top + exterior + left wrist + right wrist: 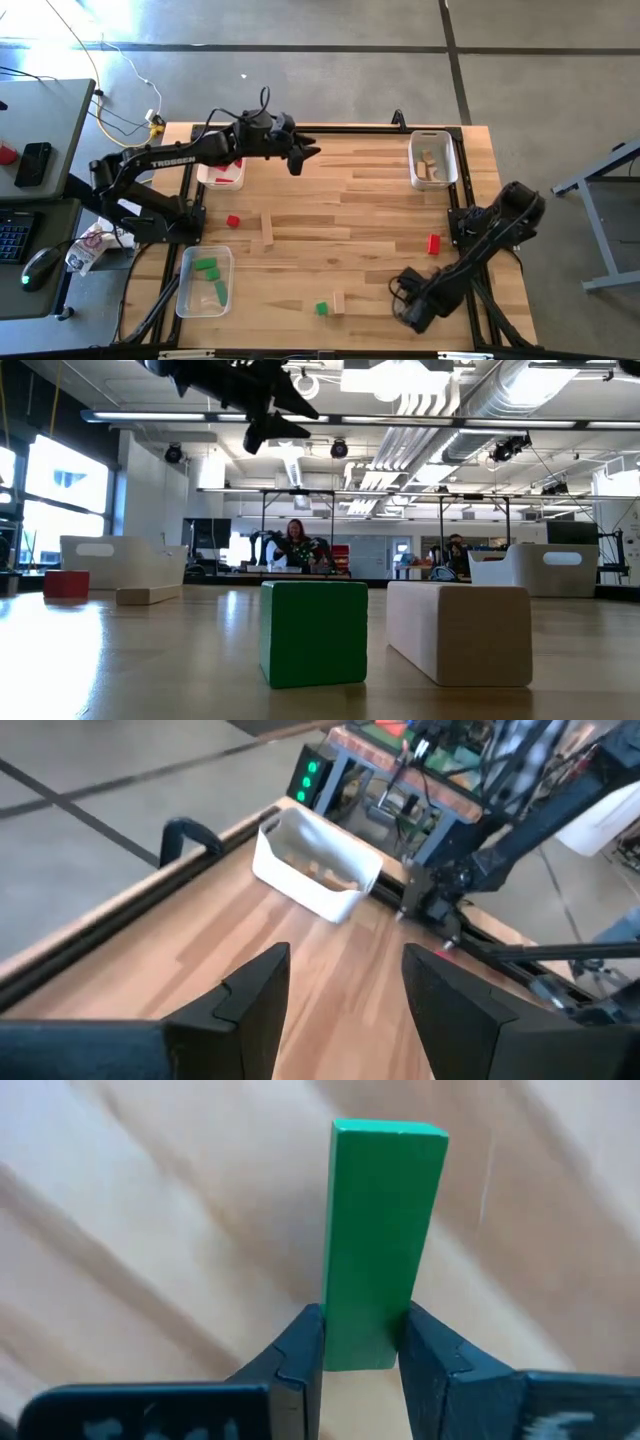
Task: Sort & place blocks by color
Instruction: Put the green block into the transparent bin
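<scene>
A green block (385,1240) is clamped in the right gripper (362,1342), best lifted straight; the left gripper (345,990) is held open, empty.

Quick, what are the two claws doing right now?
Left tool: open, empty, raised above the table.
Right tool: closed on a green block.

Left claw (345,1005) open over worktop (200,950); white tray (315,865) with wood blocks (335,878) at far edge.
</scene>
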`<action>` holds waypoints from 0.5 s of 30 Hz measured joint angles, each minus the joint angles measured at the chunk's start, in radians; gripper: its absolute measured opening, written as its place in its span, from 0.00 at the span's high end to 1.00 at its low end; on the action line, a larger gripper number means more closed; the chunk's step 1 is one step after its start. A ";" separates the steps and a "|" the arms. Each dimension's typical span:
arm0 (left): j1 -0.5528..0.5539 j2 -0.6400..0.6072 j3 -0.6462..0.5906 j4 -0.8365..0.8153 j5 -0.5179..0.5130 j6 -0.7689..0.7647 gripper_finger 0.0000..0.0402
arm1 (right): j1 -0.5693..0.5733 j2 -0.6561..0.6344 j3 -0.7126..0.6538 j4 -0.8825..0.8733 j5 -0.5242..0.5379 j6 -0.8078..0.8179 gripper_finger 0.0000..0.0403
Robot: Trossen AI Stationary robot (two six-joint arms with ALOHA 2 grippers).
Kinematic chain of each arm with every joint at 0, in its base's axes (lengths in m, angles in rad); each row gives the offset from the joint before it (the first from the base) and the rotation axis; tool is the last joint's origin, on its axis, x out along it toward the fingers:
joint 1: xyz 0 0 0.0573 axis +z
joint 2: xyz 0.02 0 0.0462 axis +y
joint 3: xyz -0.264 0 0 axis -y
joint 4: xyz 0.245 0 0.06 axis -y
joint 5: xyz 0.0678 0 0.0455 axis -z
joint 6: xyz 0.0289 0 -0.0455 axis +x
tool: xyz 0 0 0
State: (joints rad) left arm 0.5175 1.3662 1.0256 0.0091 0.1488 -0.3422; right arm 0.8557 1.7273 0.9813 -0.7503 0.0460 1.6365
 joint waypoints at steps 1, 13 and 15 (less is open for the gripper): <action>-0.005 -0.001 0.000 -0.005 0.000 -0.009 0.55 | -0.016 0.000 0.000 -0.004 0.024 -0.031 0.82; -0.095 -0.002 0.000 -0.071 -0.001 -0.061 0.55 | -0.256 0.001 0.000 -0.015 0.215 -0.453 0.82; -0.109 -0.001 0.000 -0.089 -0.002 -0.059 0.55 | -0.301 0.001 0.000 0.002 0.237 -0.532 0.82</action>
State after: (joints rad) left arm 0.4088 1.3647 1.0256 -0.0795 0.1471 -0.4015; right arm 0.5552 1.7279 0.9810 -0.7483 0.2833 1.1044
